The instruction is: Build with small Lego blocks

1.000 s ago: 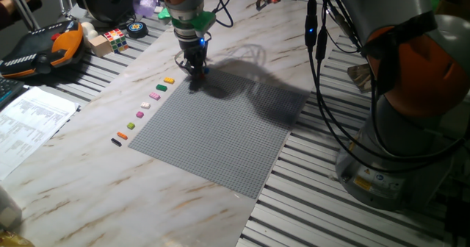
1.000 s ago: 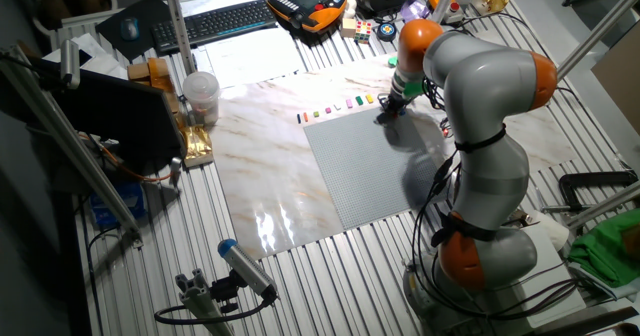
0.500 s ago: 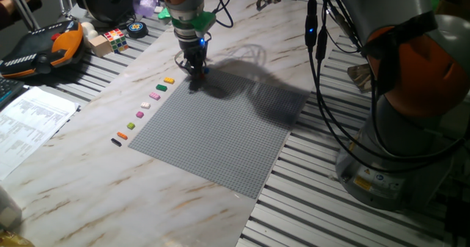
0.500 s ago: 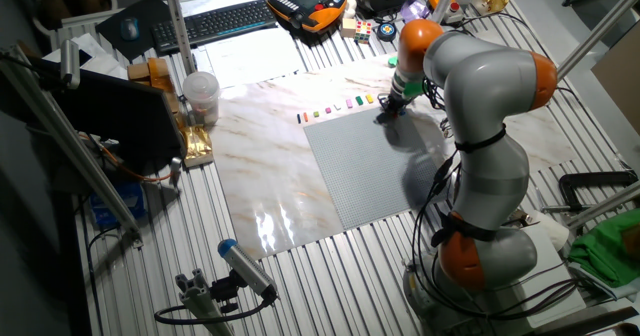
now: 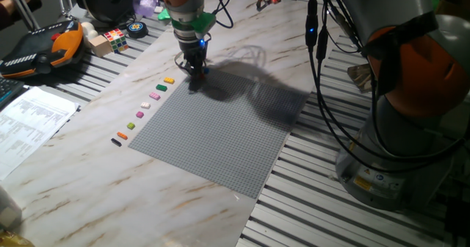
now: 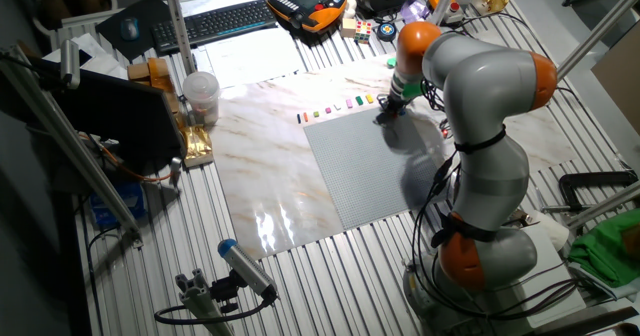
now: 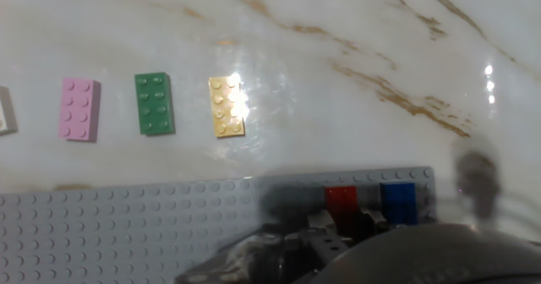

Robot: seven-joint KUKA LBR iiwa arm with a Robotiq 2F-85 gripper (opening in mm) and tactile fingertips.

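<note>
My gripper (image 5: 195, 70) stands on the far corner of the grey baseplate (image 5: 220, 129), fingers close together. In the hand view a red brick (image 7: 341, 199) sits on the baseplate (image 7: 127, 225) with its near end between the blurred tips of my gripper (image 7: 348, 225). A blue brick (image 7: 397, 201) is seated just beside it. On the marble beyond the plate lie a yellow brick (image 7: 227, 106), a green brick (image 7: 155, 103) and a pink brick (image 7: 78, 108). The row of loose small Lego blocks (image 5: 143, 109) runs along the plate's left edge, ending in a black brick (image 5: 116, 141).
A puzzle cube (image 5: 114, 36) and an orange teach pendant (image 5: 44, 48) lie at the back left, with papers (image 5: 29, 122) nearer. A keyboard (image 6: 215, 21) and a cup (image 6: 200, 96) stand off the marble. The robot's base (image 5: 411, 129) and cables fill the right.
</note>
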